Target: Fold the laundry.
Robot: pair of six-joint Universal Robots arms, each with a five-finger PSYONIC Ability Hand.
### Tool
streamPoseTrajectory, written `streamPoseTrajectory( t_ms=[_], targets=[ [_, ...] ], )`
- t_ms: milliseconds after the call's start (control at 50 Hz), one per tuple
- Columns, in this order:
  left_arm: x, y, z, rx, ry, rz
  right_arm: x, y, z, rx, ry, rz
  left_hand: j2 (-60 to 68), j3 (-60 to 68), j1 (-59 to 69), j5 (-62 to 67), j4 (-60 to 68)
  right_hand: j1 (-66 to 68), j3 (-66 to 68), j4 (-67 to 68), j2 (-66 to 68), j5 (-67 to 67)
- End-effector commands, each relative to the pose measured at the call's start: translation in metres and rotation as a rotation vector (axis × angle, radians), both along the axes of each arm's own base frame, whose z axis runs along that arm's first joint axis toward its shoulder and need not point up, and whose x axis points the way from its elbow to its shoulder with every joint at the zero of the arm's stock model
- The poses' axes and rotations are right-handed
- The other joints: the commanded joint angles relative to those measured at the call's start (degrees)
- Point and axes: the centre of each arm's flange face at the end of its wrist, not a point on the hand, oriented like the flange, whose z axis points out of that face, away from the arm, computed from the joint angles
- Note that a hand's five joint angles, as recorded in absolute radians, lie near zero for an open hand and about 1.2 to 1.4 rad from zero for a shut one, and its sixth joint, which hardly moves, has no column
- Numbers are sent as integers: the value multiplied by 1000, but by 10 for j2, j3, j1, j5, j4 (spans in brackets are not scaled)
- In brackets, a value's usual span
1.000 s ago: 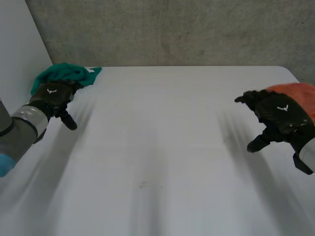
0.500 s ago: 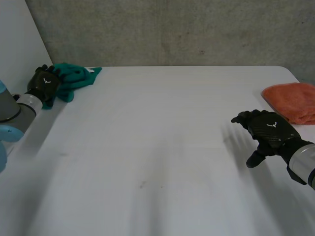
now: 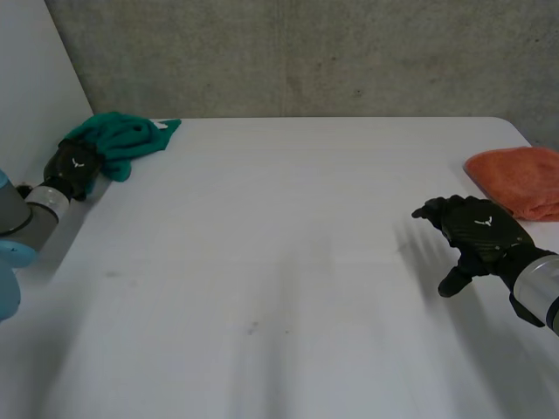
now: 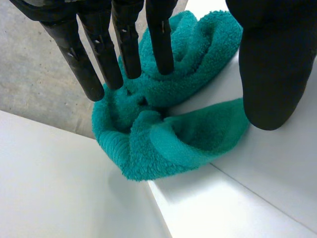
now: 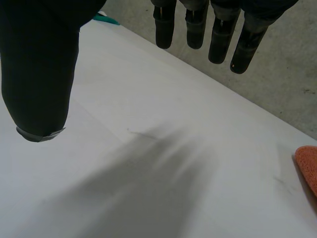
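A crumpled green towel (image 3: pixel 122 140) lies at the table's far left corner, against a white wall. My left hand (image 3: pixel 72 166) is at its near left side. In the left wrist view the straight fingers (image 4: pixel 126 44) reach over the green towel (image 4: pixel 168 129), the thumb (image 4: pixel 275 64) apart above the table; nothing is pinched. An orange towel (image 3: pixel 517 179) lies at the far right edge. My right hand (image 3: pixel 476 234) hovers over bare table nearer than it, fingers (image 5: pixel 198 25) spread and empty.
The white table (image 3: pixel 279 262) stretches wide between the two hands. A white wall panel (image 3: pixel 35 78) stands along the table's left side, a grey concrete wall (image 3: pixel 332 52) behind the far edge.
My left hand has drawn back from on top of the green towel to its near left side. My right hand has left the orange towel and come toward the table's middle, then held still.
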Motion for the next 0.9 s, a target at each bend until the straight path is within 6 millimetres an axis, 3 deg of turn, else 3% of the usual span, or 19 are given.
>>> streamPoseTrajectory(
  t_ms=[20, 200, 360, 460, 520, 720, 740, 760, 800, 900],
  targets=[
    [4, 7, 11, 25, 3, 10, 0, 0, -2, 8, 0, 0, 36, 36, 31, 34, 34, -15, -21, -34, -24, -33],
    [15, 5, 14, 19, 2, 31, -1, -1, -3, 11, -1, 1, 66, 66, 61, 64, 64, -15, -21, -34, -24, -33],
    [18, 0, 18, -43, -8, 33, -1, 0, -5, 19, -1, 1, 343, 343, 338, 342, 341, -15, -21, -34, -24, -33],
    [16, -2, 20, -68, -13, 30, -1, 0, -7, 26, 0, 2, 418, 418, 413, 416, 416, -15, -21, -34, -24, -33],
    [14, -3, 22, -92, -16, 24, -1, 0, -8, 27, 0, 2, 344, 344, 339, 343, 342, -15, -21, -34, -24, -33],
    [4, -7, 20, -156, -28, -27, -1, -1, -10, 35, 0, 2, 285, 285, 280, 283, 283, -15, -21, -34, -24, -33],
    [4, -8, 18, -156, -29, -28, -1, -1, -10, 35, 0, 2, 250, 250, 245, 248, 248, -15, -21, -34, -24, -33],
    [4, -8, 17, -161, -30, -31, -1, -1, -10, 35, 0, 2, 75, 75, 70, 73, 72, -15, -21, -34, -24, -33],
    [4, -9, 15, -162, -30, -33, -1, -1, -10, 35, 0, 2, -156, -156, -161, -158, -158, -15, -21, -34, -24, -33],
    [-1, -7, 9, -155, -28, -41, -1, -1, -11, 38, 0, 3, -175, -175, -180, -176, -177, -15, -21, -34, -24, -33]
  ],
)
